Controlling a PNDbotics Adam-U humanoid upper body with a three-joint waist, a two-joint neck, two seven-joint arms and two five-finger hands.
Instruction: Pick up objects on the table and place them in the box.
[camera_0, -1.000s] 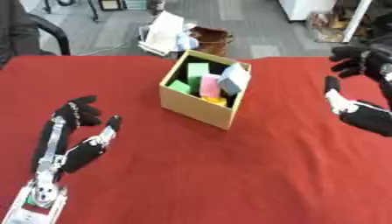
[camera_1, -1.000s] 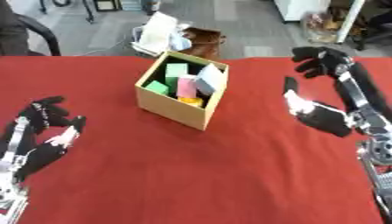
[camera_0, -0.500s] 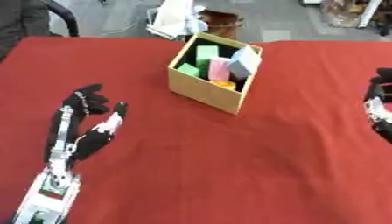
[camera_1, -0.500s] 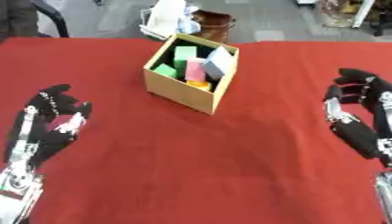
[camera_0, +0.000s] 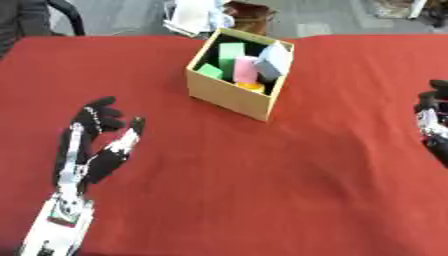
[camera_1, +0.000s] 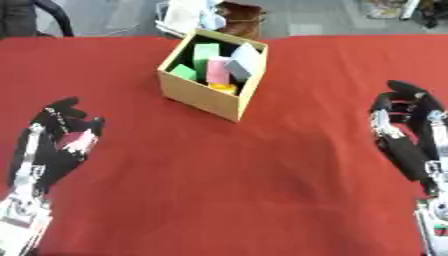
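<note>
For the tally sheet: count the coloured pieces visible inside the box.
5 show in the box: a tall green block, a small green block, a pink piece, a pale blue block and a yellow-orange piece. More may lie hidden underneath.

Left hand (camera_0: 92, 145) low left, fingers relaxed, right hand (camera_1: 404, 137) likewise

A matt red cloth covers the surface (camera_0: 262, 200), and the box (camera_0: 229, 95) looks like plain tan cardboard.
</note>
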